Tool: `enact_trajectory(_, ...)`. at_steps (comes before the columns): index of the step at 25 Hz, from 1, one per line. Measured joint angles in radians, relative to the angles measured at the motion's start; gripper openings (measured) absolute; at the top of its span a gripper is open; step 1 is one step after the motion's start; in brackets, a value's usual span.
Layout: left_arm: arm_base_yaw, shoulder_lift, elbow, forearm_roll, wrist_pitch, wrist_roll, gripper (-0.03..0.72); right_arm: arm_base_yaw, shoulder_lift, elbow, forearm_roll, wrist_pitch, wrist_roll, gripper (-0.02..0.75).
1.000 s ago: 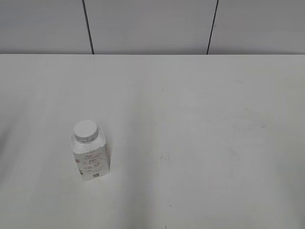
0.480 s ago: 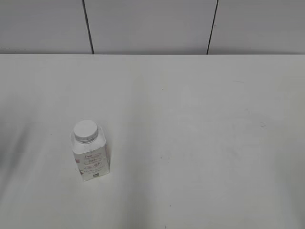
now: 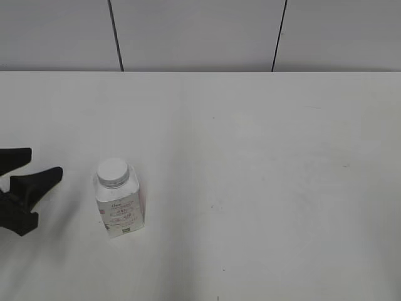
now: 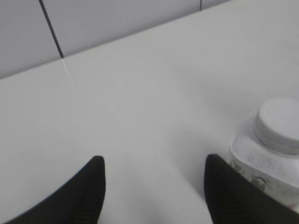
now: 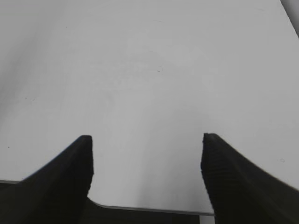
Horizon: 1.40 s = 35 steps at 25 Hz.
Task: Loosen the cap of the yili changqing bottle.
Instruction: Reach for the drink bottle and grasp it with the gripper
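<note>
The yili changqing bottle (image 3: 119, 210) stands upright on the white table (image 3: 250, 163), left of the middle. Its white ribbed cap (image 3: 113, 172) sits on the neck. My left gripper (image 3: 39, 163) is open and empty at the left edge of the exterior view, a short way left of the bottle. In the left wrist view the bottle (image 4: 261, 161) and its cap (image 4: 280, 126) show at the right, just beyond the right finger, with the open jaws (image 4: 154, 168) over bare table. My right gripper (image 5: 145, 140) is open and empty above the table's near edge. It does not show in the exterior view.
A grey panelled wall (image 3: 200, 34) with dark seams runs behind the table's far edge. The table's near edge (image 5: 149, 208) shows under the right gripper. A few small dark specks mark the tabletop.
My left gripper has come into the exterior view from the left edge, open, toward the bottle. The bottle has not moved.
</note>
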State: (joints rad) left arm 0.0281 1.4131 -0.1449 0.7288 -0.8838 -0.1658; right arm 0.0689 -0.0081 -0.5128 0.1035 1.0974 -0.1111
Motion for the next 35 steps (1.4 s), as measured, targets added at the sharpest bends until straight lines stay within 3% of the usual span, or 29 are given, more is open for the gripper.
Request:
enact_trajectory(8, 0.0, 0.185, 0.0, 0.141, -0.089, -0.003, 0.474, 0.0, 0.0, 0.0, 0.0, 0.0, 0.0, 0.564)
enact_trajectory(13, 0.0, 0.232, -0.001, 0.173, -0.122, -0.003, 0.486, 0.0, 0.0, 0.0, 0.0, 0.0, 0.0, 0.564)
enact_trajectory(19, 0.0, 0.307, -0.001, 0.194, -0.19, 0.027, 0.556, 0.0, 0.0, 0.0, 0.0, 0.0, 0.0, 0.564)
enact_trajectory(35, 0.0, 0.472, -0.123, 0.292, -0.24, 0.074, 0.565, 0.0, 0.0, 0.0, 0.0, 0.0, 0.0, 0.564)
